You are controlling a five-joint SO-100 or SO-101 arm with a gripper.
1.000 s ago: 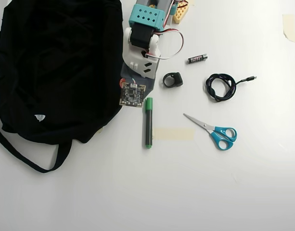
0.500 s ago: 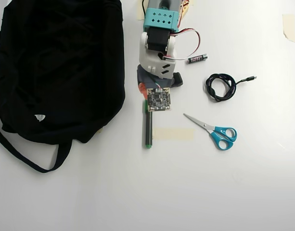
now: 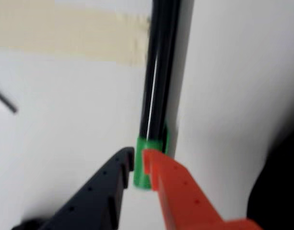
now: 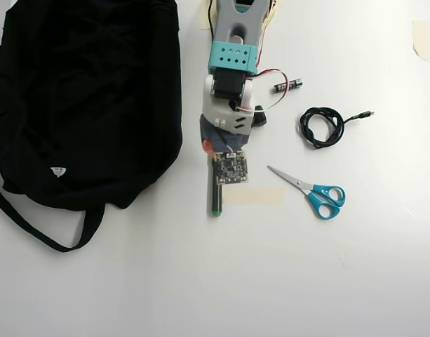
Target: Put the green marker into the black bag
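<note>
Marker (image 4: 216, 196) lying flat near the table's (image 4: 200, 281) centre, its green cap (image 3: 147, 163) under the arm. Pincer (image 3: 138, 160) — one black finger (image 3: 119, 167), one orange — at the cap in the wrist view; actual grip cannot be told. Beige tape (image 4: 257, 195) just beside the barrel. Bag (image 4: 81, 98) fills the far-left corner overhead — scissors (image 4: 314, 191), cable (image 4: 323, 126) and battery (image 4: 287, 86) lie toward the right edge.

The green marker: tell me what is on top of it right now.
In the overhead view the arm's wrist circuit board covers the upper end of the green marker, hiding its cap. The wrist view shows the gripper at that green cap; whether the fingers touch it cannot be told.
</note>
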